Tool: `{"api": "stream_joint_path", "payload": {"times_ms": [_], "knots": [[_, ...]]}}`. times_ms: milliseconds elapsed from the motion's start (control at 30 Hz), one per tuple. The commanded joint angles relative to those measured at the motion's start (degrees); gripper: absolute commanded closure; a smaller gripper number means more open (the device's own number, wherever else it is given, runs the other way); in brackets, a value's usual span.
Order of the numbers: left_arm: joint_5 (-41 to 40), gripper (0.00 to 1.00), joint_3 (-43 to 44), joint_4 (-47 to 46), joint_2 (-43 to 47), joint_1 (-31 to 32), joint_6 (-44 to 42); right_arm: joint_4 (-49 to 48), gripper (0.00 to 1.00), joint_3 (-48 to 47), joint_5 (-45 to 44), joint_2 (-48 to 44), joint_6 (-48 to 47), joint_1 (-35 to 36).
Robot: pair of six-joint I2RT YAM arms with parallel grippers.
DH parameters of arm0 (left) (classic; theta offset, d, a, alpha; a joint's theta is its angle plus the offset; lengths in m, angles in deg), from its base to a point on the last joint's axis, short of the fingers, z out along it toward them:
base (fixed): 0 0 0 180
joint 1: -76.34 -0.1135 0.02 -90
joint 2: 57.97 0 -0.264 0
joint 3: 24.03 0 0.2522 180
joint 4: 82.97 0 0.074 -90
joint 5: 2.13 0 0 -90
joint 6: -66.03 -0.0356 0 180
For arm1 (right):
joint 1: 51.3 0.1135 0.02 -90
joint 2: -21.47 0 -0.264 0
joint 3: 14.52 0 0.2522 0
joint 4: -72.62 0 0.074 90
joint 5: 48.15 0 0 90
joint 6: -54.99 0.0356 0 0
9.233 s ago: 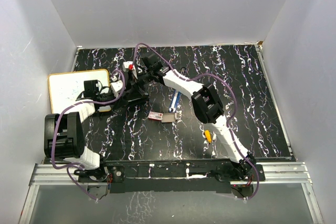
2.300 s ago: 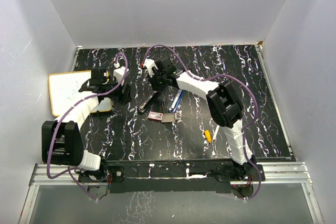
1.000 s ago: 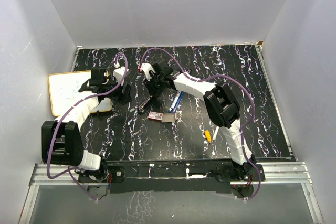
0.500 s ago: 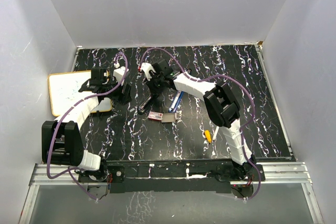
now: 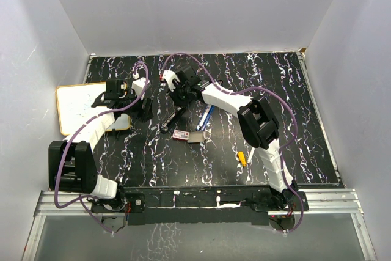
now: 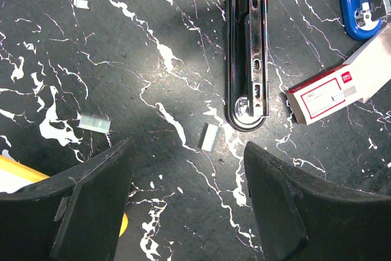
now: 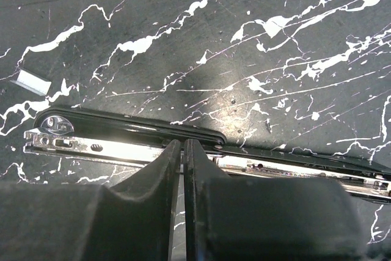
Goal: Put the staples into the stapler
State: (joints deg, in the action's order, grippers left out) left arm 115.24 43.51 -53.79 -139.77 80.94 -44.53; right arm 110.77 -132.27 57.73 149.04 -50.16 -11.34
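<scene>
The black stapler (image 5: 171, 120) lies opened flat on the marble table, its chrome magazine (image 6: 255, 59) facing up. My right gripper (image 5: 179, 99) is shut, and its tips (image 7: 183, 146) rest right at the chrome rail of the stapler (image 7: 104, 145); I see nothing held between them. The staples, a red-and-white box (image 5: 181, 134) with its tan tray slid out, lie just in front of the stapler and show as the staples box (image 6: 322, 92) in the left wrist view. My left gripper (image 6: 189, 203) hovers open over bare table left of the stapler, holding nothing.
Loose staple strips (image 6: 209, 137) (image 6: 95, 124) lie near the stapler's end, and one staple strip (image 7: 33, 82) shows in the right wrist view. A blue stapler (image 5: 204, 116) lies to the right. A yellow-tipped pen (image 5: 242, 158) sits front right. A whiteboard (image 5: 79, 105) rests at the left edge.
My right gripper's jaws have closed at the stapler's rail, and the wrist has shifted to the right. The left arm and the staples box have not moved.
</scene>
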Motion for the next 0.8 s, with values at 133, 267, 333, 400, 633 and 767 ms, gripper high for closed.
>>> {"api": "stream_joint_path", "payload": {"times_ms": [133,267,333,400,633,767], "knots": [[0.2,0.30,0.3,0.2,2.8,-0.4,0.0,3.2,0.71,-3.3,0.2,-1.3,-0.7,-0.4],[0.2,0.30,0.4,0.4,2.7,-0.4,0.1,4.9,0.68,-3.3,-0.9,-0.6,-0.6,-0.2],[0.2,0.30,0.4,0.4,2.8,-0.4,0.0,5.3,0.68,-3.3,-1.3,-0.3,-0.5,-0.2],[0.3,0.30,0.4,0.4,2.7,-0.4,0.1,5.4,0.68,-3.3,-1.1,0.0,-0.6,-0.2],[0.2,0.30,0.4,0.3,2.6,-0.4,0.1,6.1,0.68,-4.8,-1.5,2.3,-1.0,0.0],[0.2,0.30,0.3,0.4,2.7,-0.4,0.1,7.3,0.70,-6.7,-1.4,3.7,-1.3,0.1]]}}
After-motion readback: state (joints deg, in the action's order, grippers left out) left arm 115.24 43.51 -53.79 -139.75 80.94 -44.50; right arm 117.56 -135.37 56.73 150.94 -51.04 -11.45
